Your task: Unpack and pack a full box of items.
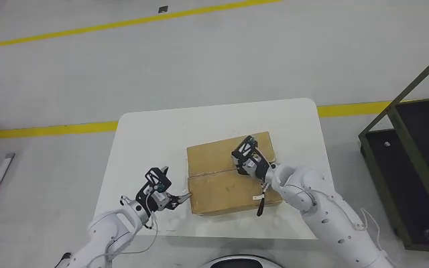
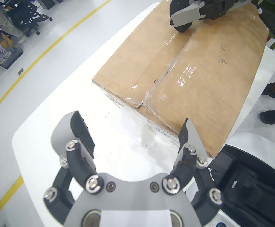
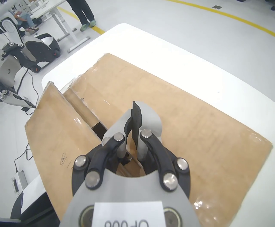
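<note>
Top view first, Mia: where is the box (image 1: 221, 191)?

On the white table (image 1: 147, 154), Leo, a little toward the right side. The left gripper (image 1: 177, 199) is at the box's near left corner. The right gripper (image 1: 239, 159) is on the top of the box, at the seam between the two flaps.

And the left wrist view?

The left gripper (image 2: 131, 120) has its fingers wide apart. The corner of the box (image 2: 214, 86) is just in front of it, and one finger (image 2: 189, 133) is just beside the box's side; touching or not, I cannot tell. Farther off, the right gripper (image 2: 184, 17) sits on the taped top.

The right wrist view?

The right gripper (image 3: 135, 111) has its fingers pressed together, over the seam of the box (image 3: 204, 129). The flap (image 3: 55, 129) on one side stands a little higher, with a dark gap beside it.
</note>
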You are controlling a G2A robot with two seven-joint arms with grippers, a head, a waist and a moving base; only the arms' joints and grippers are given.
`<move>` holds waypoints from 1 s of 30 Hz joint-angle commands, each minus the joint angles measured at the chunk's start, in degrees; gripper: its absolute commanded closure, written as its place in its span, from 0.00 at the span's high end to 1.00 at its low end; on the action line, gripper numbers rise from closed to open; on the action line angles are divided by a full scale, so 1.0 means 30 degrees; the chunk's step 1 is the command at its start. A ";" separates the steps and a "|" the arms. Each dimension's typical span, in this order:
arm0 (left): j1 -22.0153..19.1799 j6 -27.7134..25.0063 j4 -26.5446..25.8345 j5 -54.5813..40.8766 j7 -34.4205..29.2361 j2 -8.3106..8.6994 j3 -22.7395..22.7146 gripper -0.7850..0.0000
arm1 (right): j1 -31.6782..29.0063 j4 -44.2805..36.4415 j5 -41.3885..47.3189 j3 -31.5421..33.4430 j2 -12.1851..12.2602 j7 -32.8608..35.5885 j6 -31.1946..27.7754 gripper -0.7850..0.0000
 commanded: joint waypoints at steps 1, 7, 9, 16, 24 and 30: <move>-0.0042 0.0047 0.0107 -0.0062 -0.0058 -0.0002 -0.0030 1.00 | 0.0135 -0.0038 0.0019 0.0068 -0.0029 -0.0220 -0.0103 0.00; -0.0251 0.0051 0.0740 0.0103 0.0113 -0.0023 0.0094 1.00 | 0.0300 -0.0622 0.0523 0.0689 0.0003 -0.0123 -0.0677 0.00; -0.0326 0.0032 0.0812 0.0186 0.0127 -0.0029 0.0153 1.00 | 0.0273 -0.0819 0.0544 0.0784 0.0016 0.0059 -0.0803 0.00; -0.0637 -0.0016 0.1188 0.0446 0.0237 -0.0069 0.0455 1.00 | 0.0130 -0.0764 0.1113 0.0453 -0.0017 0.1271 -0.1608 0.00; -0.0929 0.0079 0.1585 0.0750 0.0366 -0.0106 0.0669 1.00 | -0.0014 -0.0373 0.0502 -0.0237 -0.0157 0.1463 -0.1347 0.00; -0.0993 0.0175 0.1299 0.0777 0.0314 -0.0087 0.0437 1.00 | -0.0053 0.0059 0.0176 -0.0623 -0.0292 0.1179 -0.1031 0.00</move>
